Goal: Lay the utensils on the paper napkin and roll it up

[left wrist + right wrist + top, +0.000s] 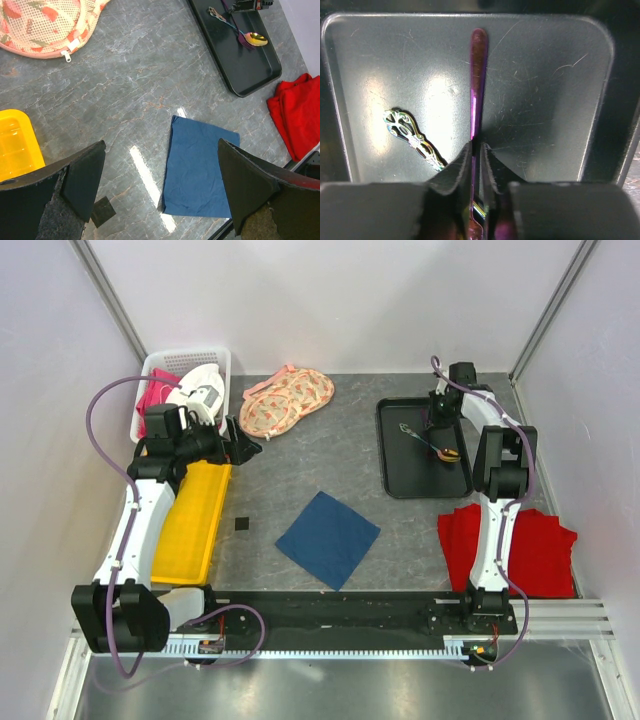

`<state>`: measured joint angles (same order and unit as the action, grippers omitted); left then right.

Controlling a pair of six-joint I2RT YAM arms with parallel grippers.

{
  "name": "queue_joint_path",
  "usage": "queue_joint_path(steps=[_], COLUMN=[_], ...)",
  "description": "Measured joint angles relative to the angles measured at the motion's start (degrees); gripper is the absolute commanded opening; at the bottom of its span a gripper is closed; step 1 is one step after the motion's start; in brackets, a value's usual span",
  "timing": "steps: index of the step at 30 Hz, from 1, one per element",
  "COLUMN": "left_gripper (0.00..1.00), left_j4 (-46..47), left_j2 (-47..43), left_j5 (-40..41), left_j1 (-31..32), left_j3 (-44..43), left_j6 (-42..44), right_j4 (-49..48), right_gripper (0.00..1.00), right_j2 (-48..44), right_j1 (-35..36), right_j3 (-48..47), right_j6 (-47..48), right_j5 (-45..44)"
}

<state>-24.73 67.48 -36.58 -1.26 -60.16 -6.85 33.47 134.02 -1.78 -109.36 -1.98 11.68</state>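
Note:
The navy paper napkin point(328, 538) lies flat on the grey table in front of the arms; it also shows in the left wrist view point(200, 167). The utensils point(438, 447) lie in the black tray point(400, 475) at the back right. My right gripper point(476, 146) is down in the tray, shut on a slim purple handle point(478, 75). An ornate iridescent handle point(414, 136) lies just left of it. A gold spoon head point(256, 38) shows in the left wrist view. My left gripper point(245, 447) is open and empty, held above the table beside the yellow tray.
A yellow tray point(195, 520) lies at the left. A white basket point(226, 358) with cloths stands at the back left. Peach floral fabric point(288, 400) lies at the back middle. A red cloth point(525, 540) lies at the right. A small black square point(241, 525) lies near the napkin.

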Motion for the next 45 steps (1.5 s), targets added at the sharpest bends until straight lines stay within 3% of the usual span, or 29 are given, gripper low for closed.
queue_joint_path(steps=[5,22,32,33,36,45], left_gripper=[1.0,1.0,1.0,1.0,1.0,1.0], left_j4=[0.0,0.0,-0.4,-0.4,-0.4,-0.5], left_j2=[0.0,0.0,0.2,0.3,0.4,0.4], left_j5=[0.0,0.0,-0.1,-0.2,-0.5,-1.0], left_j1=[0.0,0.0,0.0,0.0,0.0,0.0], left_j3=[0.0,-0.1,-1.8,-2.0,-2.1,-2.1], left_j6=[0.0,0.0,0.0,0.0,0.0,0.0], right_j4=[0.6,3.7,5.2,5.4,6.3,8.0], right_gripper=[0.0,0.0,0.0,0.16,0.39,0.45], right_j2=[0.4,0.5,-5.3,-5.8,-6.0,-2.6], right_j1=[0.2,0.3,0.4,0.4,0.5,1.7], right_j3=[-1.1,-4.9,-5.4,-5.7,-7.6,-8.2], right_j6=[1.4,8.2,15.8,16.2,16.4,12.2], right_j5=[-1.2,-3.2,-2.7,-3.0,-4.3,-7.4])
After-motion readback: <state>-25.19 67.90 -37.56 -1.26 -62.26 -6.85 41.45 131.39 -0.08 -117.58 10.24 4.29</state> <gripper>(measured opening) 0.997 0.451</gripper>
